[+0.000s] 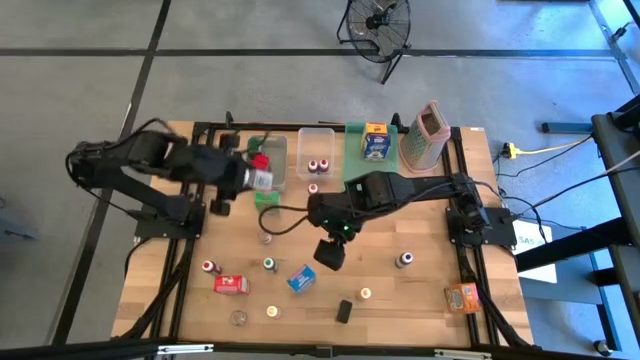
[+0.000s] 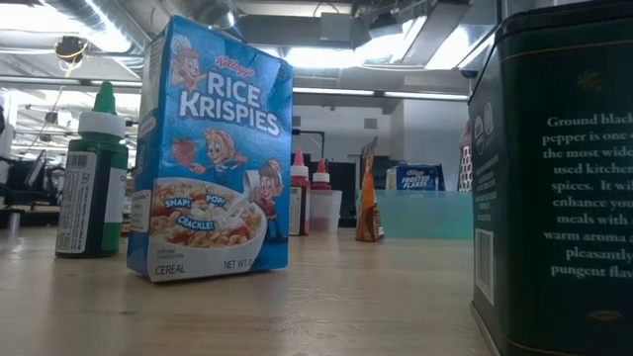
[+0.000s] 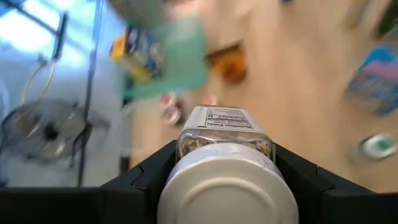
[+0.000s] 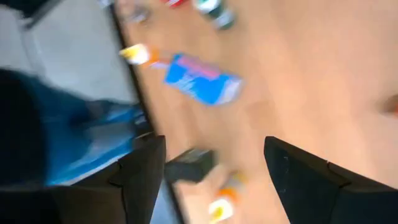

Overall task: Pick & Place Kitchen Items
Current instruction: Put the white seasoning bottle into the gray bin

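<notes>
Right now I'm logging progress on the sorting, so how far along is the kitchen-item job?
Early. Done: two small bottles sit in a clear bin, and a cereal box stands on the green tray. In hand: the left gripper holds a white-capped jar near the bins; the right gripper hangs open and empty. Left: the blue box, red box, orange box and scattered bottles.
</notes>
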Robot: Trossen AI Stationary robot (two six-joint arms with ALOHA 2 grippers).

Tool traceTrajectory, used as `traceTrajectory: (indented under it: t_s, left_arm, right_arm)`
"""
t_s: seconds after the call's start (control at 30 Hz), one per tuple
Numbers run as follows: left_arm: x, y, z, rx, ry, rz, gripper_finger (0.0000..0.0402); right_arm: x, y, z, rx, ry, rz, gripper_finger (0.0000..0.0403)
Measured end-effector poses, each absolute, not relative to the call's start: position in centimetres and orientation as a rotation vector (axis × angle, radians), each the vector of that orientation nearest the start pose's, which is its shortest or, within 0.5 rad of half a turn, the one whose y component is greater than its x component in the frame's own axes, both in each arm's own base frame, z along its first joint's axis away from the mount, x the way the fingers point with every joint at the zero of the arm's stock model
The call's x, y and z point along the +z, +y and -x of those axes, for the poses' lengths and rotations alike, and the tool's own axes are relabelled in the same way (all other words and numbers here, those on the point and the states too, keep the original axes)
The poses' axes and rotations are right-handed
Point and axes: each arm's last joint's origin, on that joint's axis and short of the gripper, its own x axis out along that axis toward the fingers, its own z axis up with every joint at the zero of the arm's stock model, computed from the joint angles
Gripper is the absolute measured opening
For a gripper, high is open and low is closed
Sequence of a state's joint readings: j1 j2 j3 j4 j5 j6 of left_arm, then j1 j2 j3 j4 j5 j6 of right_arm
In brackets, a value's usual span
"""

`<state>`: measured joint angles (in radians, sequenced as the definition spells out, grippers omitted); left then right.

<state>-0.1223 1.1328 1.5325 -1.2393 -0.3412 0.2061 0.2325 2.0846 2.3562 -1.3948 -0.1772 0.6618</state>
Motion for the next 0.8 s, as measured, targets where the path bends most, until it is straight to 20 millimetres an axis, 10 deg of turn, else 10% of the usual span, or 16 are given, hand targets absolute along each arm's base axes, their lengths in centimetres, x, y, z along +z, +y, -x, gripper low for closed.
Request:
traceTrajectory:
  t_s: [0.3,0.8]
  left_arm:
    - [38.7,7.5,-20.9,0.102,1.248,-0.302,0.0200]
    - [33.4,19.8,-23.0,0.136,1.244,-0.106,0.0200]
  right_arm:
    - [37.0,10.0,-39.8,-0.184,1.099,-0.219,0.0275]
    - [38.2,6.7,-37.8,-0.409,1.126,0.064,0.0275]
